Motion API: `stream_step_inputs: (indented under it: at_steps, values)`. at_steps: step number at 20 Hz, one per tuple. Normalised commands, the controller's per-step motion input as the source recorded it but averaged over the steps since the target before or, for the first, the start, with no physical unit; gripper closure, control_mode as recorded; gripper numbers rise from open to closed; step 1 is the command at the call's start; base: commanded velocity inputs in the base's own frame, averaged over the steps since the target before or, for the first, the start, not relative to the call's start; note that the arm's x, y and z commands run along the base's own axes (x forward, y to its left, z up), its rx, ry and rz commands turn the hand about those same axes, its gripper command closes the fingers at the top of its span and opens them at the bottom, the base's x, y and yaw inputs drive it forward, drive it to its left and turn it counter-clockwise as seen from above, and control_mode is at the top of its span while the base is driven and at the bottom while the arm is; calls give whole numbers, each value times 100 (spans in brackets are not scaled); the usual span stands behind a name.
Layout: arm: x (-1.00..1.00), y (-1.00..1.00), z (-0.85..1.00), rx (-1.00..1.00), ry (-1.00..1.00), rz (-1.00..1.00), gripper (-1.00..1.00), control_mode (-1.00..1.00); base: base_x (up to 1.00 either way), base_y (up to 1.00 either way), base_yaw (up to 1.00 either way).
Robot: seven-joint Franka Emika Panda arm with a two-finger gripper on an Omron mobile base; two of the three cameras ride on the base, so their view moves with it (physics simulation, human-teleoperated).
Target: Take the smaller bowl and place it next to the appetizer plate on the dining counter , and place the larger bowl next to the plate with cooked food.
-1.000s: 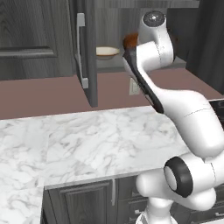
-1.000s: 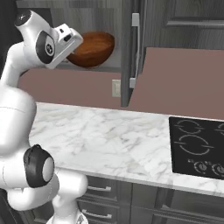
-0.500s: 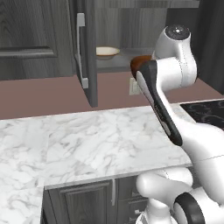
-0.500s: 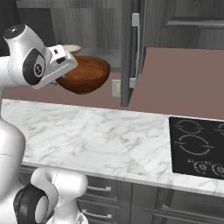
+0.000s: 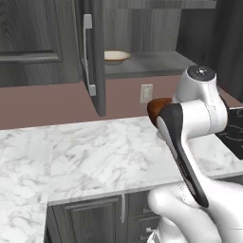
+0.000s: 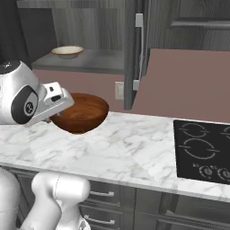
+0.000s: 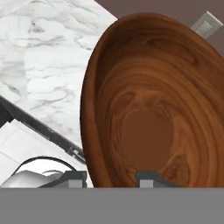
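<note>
Larger bowl (image 6: pixel 81 112) gripped at rim by gripper (image 6: pixel 60 104), held just above marble wall counter (image 6: pixel 134 148). Smaller bowl (image 6: pixel 67 51) seen on cabinet shelf above counter, open cabinet door (image 6: pixel 134 49) beside it. Cooktop (image 6: pixel 202 152) set into counter.

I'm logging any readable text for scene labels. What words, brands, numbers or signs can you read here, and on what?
No readable text in these pictures.
The cooktop bears pale ring outlines and small round knob marks, no letters or numbers.
The wall outlet is blank.
The larger bowl, held at the hand, shows wood grain and no label.
The smaller bowl on the cabinet shelf shows no mark.
</note>
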Motion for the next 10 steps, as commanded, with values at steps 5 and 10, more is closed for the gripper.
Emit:
stream_step_inputs:
  at_steps: [5, 10]
  values:
    - [-3, 0, -98, -1, 0, 0, 100, -100, 0, 0, 0]
    - [0, 0, 0, 0, 0, 0, 100, 100, -32, -8, 2]
